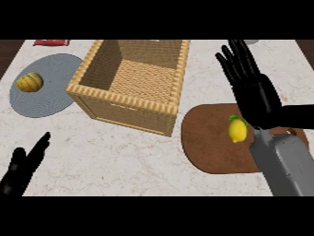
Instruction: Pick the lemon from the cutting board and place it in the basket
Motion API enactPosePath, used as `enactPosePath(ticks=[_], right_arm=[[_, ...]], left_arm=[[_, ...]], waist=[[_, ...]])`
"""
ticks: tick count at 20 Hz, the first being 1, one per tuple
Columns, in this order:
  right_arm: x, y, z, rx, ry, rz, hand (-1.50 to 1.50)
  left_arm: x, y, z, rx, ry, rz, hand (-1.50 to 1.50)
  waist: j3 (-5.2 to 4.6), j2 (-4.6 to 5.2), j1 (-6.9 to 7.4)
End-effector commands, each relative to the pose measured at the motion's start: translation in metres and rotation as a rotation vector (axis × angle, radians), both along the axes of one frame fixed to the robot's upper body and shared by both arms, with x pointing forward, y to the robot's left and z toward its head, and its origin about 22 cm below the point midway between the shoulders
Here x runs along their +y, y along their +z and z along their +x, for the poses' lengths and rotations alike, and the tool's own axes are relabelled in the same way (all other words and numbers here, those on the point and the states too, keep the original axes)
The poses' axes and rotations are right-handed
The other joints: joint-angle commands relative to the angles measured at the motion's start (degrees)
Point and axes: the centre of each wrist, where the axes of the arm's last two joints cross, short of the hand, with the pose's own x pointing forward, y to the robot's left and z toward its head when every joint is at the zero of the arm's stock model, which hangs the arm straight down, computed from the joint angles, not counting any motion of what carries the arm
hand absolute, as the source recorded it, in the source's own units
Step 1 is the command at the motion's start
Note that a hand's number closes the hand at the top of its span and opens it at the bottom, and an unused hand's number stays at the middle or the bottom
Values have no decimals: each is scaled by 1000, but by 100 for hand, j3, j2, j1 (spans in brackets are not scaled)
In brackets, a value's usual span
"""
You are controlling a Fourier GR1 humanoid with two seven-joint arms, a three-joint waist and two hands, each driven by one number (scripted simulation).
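A yellow lemon (237,129) lies on the round brown cutting board (210,140) at the right. My right hand (253,87) hovers above the board's far side with straight fingers pointing away, its palm just right of the lemon and holding nothing. The woven basket (91,94) stands in the middle, open on top, left of the board. Low at the left, my left hand (22,168) rests with fingers straight.
A grey round mat (47,103) at the left carries a yellow-brown fruit (29,82). Something red (52,42) sits at the counter's far edge. Dark floor shows beyond the counter's left and right edges.
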Motion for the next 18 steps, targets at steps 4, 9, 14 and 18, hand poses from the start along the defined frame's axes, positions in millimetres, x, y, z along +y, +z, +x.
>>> enactPosePath(ticks=[4,9,14,18], right_arm=[[-74,24,18,-63,-128,-86,150],[-77,31,13,-232,56,-650,-150],[2,-22,2,-375,-130,-686,-150],[39,17,12,-245,-225,-747,-150]], left_arm=[[9,54,23,-212,51,-36,0],[-13,71,48,-318,25,-145,0],[-12,86,74,-342,30,-170,0],[-29,91,83,-352,17,-173,0]], waist=[[29,86,-105],[-5,161,-26],[14,124,58],[11,81,52]])
